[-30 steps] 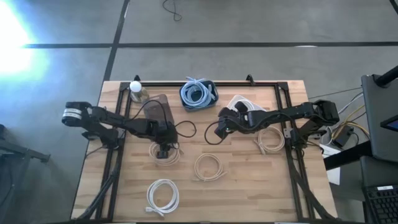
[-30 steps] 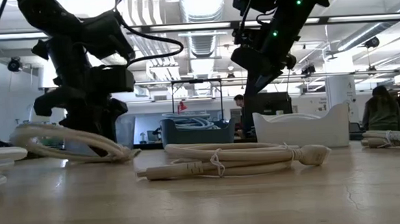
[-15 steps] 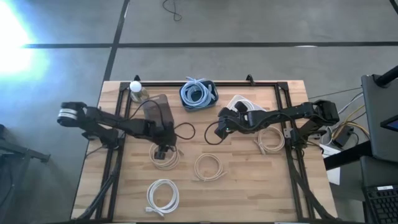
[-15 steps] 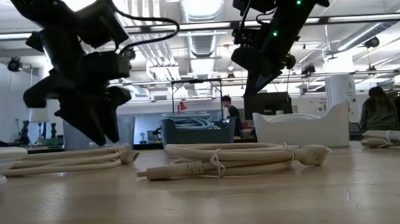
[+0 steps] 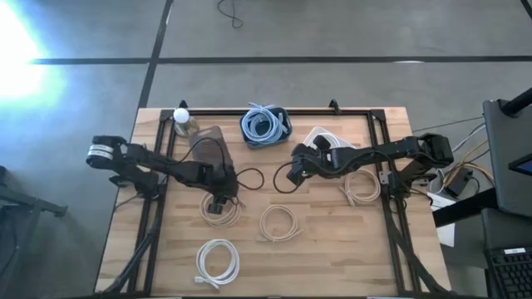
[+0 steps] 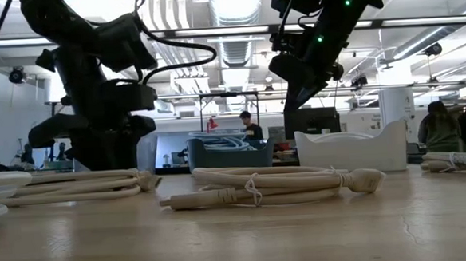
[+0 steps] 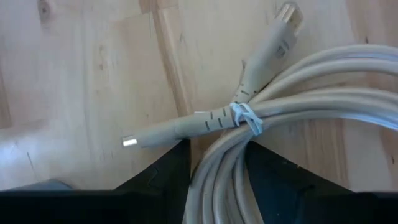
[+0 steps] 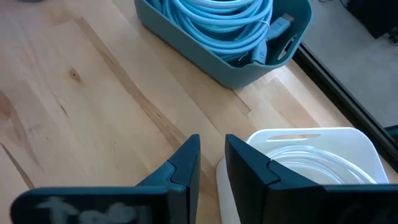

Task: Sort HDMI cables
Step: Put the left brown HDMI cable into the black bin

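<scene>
One beige cable coil [image 5: 220,209] matters most right now, lying on the counter [image 5: 332,249] toward its left edge, about midway between the far and near edges. The left pincer [image 5: 219,199] is directly over the far side of that coil, and from its wrist camera the two dark fingers [image 7: 158,177] stand apart with the bundled strands [image 7: 214,180] running up between them. The strands run lengthwise along the gap, so the grip should take in the whole bundle, I'd guess. A small white tie [image 7: 245,118] binds the loops just ahead of the fingers, with both plug ends [image 7: 155,132] sticking out past it. The pincer is closed about the strands.

The right pincer [image 5: 298,166] waits near the middle of the counter, well away from this coil; its fingers [image 8: 180,168] stand only a narrow slot apart and hold nothing (it looks idle to me).

At the far edge a blue bin [image 5: 264,126] already holds light blue cables, and a white bin [image 8: 311,168] beside the right pincer holds white ones. Another beige coil [image 5: 280,223] lies near the counter's middle, a third [image 5: 362,188] by the right edge, and a white coil [image 5: 218,262] sits near the front left corner.
</scene>
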### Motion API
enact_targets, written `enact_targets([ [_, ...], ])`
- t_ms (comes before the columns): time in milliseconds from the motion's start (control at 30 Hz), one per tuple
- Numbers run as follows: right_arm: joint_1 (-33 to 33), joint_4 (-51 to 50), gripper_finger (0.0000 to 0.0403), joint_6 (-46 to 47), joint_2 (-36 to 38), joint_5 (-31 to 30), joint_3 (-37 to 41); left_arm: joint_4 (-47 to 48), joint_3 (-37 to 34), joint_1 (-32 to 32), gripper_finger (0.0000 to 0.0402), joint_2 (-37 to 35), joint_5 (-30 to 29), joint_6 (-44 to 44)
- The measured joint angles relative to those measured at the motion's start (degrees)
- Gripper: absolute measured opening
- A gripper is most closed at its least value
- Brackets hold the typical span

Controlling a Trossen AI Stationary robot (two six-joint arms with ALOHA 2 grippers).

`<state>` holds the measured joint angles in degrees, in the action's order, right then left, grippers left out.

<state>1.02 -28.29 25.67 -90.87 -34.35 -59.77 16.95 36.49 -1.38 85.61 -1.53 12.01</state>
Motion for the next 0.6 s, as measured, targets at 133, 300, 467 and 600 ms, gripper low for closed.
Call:
enact_targets([
  [133, 0.0, 0.11, 0.0064, 0.02, 0.0, 0.0, 0.0, -0.3, -0.02, -0.06, 0.0112, 0.56, 1.59, 0.79],
  [300, 0.0, 0.2, 0.0063, 0.0, 0.0, 0.0, 0.0, -0.5, 0.36, -0.09, 0.0036, -0.47, 3.49, -0.87],
  [467, 0.0, 0.29, 0.0063, 0.01, 0.0, 0.0, 0.0, 1.31, 1.75, -0.46, 0.0036, -3.36, -0.94, -0.87],
  [600, -0.02, 0.31, 0.0063, 0.02, 0.0, 0.0, 0.0, 2.28, 3.37, -0.48, 0.0047, -6.81, -5.06, -0.4],
])
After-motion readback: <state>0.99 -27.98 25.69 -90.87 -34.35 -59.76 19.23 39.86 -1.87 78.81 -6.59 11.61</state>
